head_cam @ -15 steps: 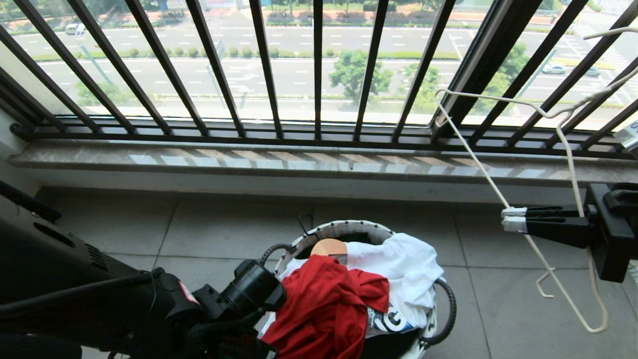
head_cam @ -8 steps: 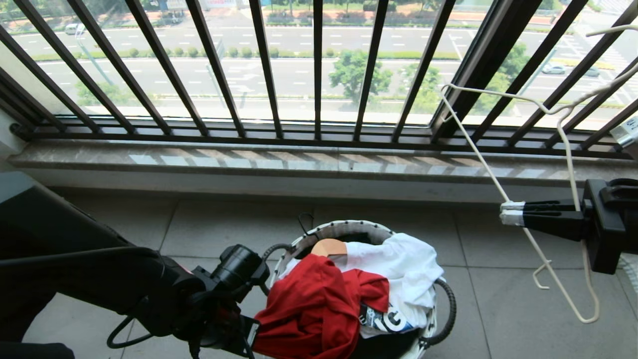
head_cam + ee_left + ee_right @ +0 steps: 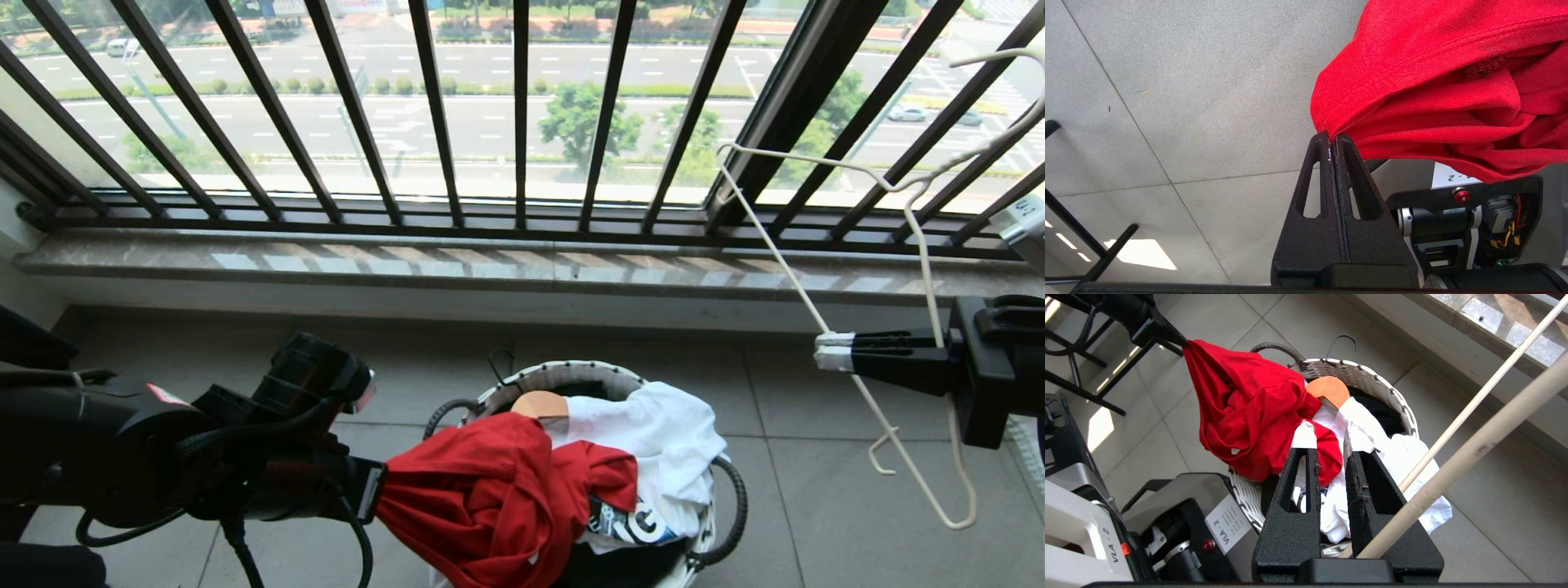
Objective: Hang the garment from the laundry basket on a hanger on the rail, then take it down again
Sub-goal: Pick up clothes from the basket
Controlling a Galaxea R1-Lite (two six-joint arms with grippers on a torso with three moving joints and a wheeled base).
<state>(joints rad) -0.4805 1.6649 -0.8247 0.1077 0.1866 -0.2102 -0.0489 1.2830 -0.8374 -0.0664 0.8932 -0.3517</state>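
Two grippers are engaged. Left gripper (image 3: 1334, 141): jaws pressed together on a fold of the garment (image 3: 482, 506), drawn taut off the left rim of the laundry basket (image 3: 563, 377); the remainder lies across the white garment (image 3: 653, 441) inside. Right gripper (image 3: 833, 353): clamped on the hanger (image 3: 914, 457), held above the floor (image 3: 816, 506) well right of the basket.

Left gripper (image 3: 1333, 141) clamped on red cloth, low left, right gripper (image 3: 833, 358) gripping, raised at right
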